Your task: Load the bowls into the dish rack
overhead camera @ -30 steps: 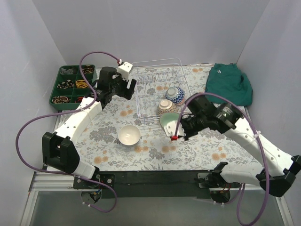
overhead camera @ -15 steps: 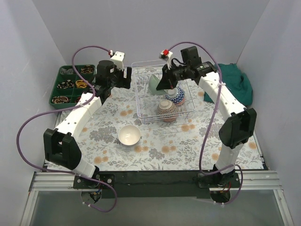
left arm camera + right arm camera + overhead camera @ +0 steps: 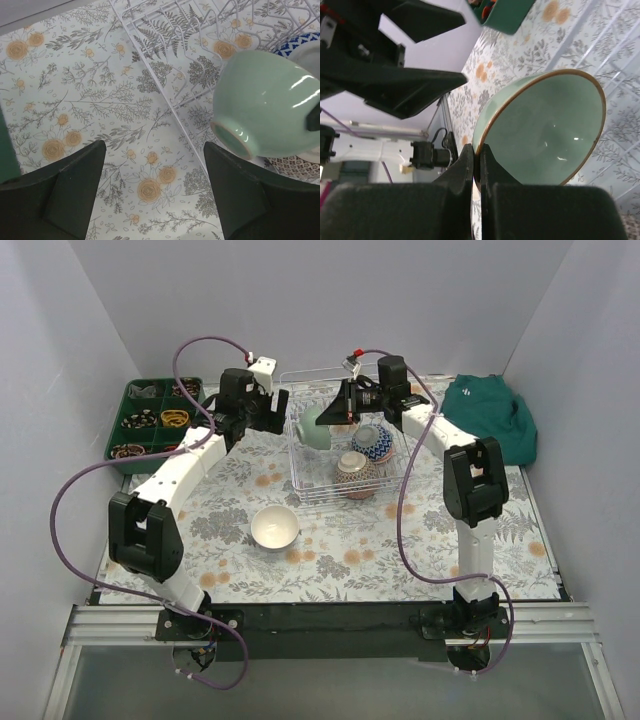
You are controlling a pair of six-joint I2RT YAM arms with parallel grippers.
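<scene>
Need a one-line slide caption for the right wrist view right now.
Right gripper pinches the mint green bowl by its rim, tilted on edge above the dish rack.

The mint green bowl is smooth and shiny, with bright spots of light on it. The white bowl is smooth and glossy too. The dish rack is thin, pale metal wire. The table cover is flat and dull, printed with flowers. The green cloth looks soft and crumpled. The fingers of the left gripper are dull black plastic.
</scene>
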